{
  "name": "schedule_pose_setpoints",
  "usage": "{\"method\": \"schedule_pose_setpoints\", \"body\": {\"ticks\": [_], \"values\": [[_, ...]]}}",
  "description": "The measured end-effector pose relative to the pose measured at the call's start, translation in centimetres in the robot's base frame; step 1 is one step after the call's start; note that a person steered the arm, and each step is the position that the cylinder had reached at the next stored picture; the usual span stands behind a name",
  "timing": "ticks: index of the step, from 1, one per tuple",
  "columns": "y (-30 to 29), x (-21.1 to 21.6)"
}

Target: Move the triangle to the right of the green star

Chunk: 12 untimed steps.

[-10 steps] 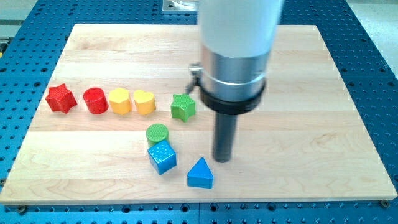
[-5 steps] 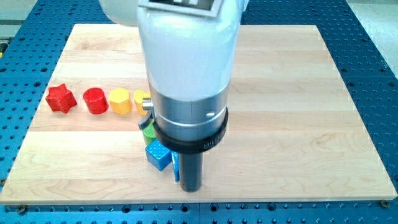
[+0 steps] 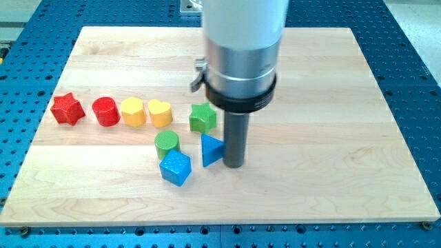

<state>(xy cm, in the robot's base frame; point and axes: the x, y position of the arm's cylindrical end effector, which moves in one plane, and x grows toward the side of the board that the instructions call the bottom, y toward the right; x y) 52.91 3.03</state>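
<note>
So my tip (image 3: 233, 165) sits right against the right side of the blue triangle (image 3: 211, 150), touching it or as good as (hard to call from this angle, the rod covers that edge). No jaws on this thing, it's just a plain rod, so nothing is gripped; it can only shove.

The blue triangle is below the green star (image 3: 202, 118), a bit toward the view's right of it but still clearly lower, and near it without touching. The green cylinder (image 3: 167, 144) is just off the triangle's left, and the blue cube (image 3: 175, 168) sits lower left of it, touching or nearly touching the cylinder. Up along the view's left there's a row on the wooden board (image 3: 331, 103): red star (image 3: 67, 108), red cylinder (image 3: 105, 111), yellow hexagon (image 3: 132, 111), yellow heart (image 3: 160, 113).

My read: we're mid-push, and the triangle isn't home yet. It needs to go up and to the right, level with the star. Problem is the tip is on the wrong side for that. I'd swing around underneath to the triangle's lower left and push up-right from there, keeping clear of the star so it doesn't get bumped.
</note>
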Motion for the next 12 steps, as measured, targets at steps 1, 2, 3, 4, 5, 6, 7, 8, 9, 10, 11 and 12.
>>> {"method": "schedule_pose_setpoints", "body": {"ticks": [1,2,3,4,5,6,7,8,9,10,11,12], "values": [[-0.8,1.5],[-5.1,5.4],[-7.8,4.1],[-3.5,0.4],[1.6,-3.0],[3.3,-3.6],[1.9,-1.2],[-2.1,0.6],[-3.1,-2.2],[0.4,-3.7],[2.6,-5.4],[2.8,-3.9]]}}
